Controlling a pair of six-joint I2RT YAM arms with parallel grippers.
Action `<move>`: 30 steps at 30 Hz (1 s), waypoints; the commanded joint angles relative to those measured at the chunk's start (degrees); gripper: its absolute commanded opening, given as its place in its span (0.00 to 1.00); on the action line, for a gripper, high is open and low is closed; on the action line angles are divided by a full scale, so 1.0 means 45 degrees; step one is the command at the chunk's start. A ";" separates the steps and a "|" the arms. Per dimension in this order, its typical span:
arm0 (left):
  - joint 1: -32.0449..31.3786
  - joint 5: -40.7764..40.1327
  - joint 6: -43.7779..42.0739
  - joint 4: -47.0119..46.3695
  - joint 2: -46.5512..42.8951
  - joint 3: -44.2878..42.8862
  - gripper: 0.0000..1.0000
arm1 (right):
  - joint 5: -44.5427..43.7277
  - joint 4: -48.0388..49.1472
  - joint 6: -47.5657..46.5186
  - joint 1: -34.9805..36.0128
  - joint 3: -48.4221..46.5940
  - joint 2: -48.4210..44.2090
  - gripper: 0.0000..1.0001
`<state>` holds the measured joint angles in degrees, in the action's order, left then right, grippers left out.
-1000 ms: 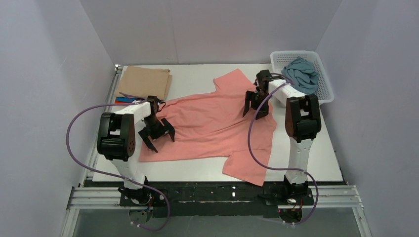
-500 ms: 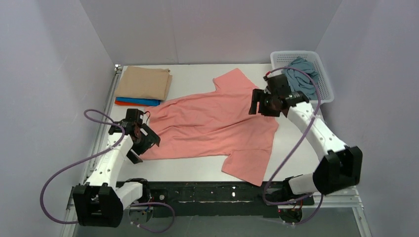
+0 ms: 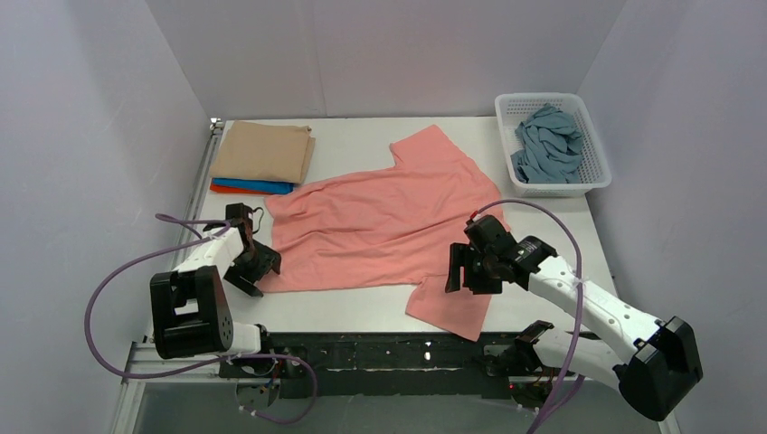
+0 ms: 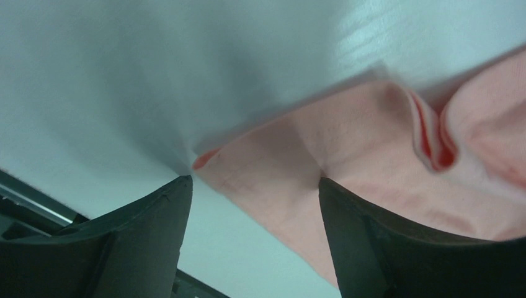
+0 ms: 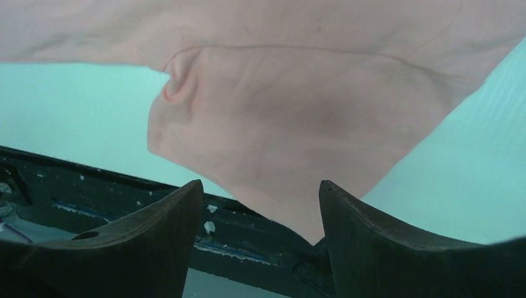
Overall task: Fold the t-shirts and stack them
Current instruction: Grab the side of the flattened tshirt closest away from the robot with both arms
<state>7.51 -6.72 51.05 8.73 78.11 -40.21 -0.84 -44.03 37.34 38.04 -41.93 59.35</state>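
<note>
A salmon-pink t-shirt lies spread flat across the middle of the table. My left gripper is open and empty at the shirt's near-left hem corner, which shows between its jaws. My right gripper is open and empty above the near sleeve, whose tip hangs over the table's front edge. A folded tan t-shirt lies on a blue one and an orange-red one at the back left. A dusty grey-blue t-shirt is crumpled in the basket.
A white mesh basket stands at the back right corner. Grey walls close in the table on three sides. The black front rail runs along the near edge, with the arm bases and purple cables.
Both arms have swung toward the near side. The left gripper moved to the shirt's near-left corner. The right gripper moved from the collar area down to the near sleeve.
</note>
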 commanded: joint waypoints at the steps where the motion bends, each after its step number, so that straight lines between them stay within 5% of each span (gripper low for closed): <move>1: 0.0119 0.0160 0.0445 0.0674 0.0553 0.0315 0.65 | -0.0150 -0.1076 0.1600 0.0334 0.0438 -0.0636 0.76; 9: 0.0110 0.0176 0.1143 0.0362 0.0581 0.1594 0.44 | -0.0392 -0.1832 0.2639 0.0605 0.1025 -0.0768 0.73; 20: 0.0096 0.0399 0.1514 0.1285 0.0627 0.1214 0.00 | 0.0718 -0.1928 0.3849 0.2773 0.1607 0.0486 0.66; 27: 0.0094 0.0478 0.1432 0.1740 0.0485 0.0892 0.00 | 0.0492 -0.0012 0.3883 0.2855 0.1816 0.2419 0.62; 30: 0.0111 0.0512 0.1407 0.2084 0.0379 0.0788 0.00 | -0.0072 -0.0038 0.4080 0.2850 0.1410 0.3236 0.40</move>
<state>8.14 -4.86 56.86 8.51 77.69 -39.03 1.28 -46.78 53.91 50.65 -33.52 70.67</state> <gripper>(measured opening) 0.037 0.537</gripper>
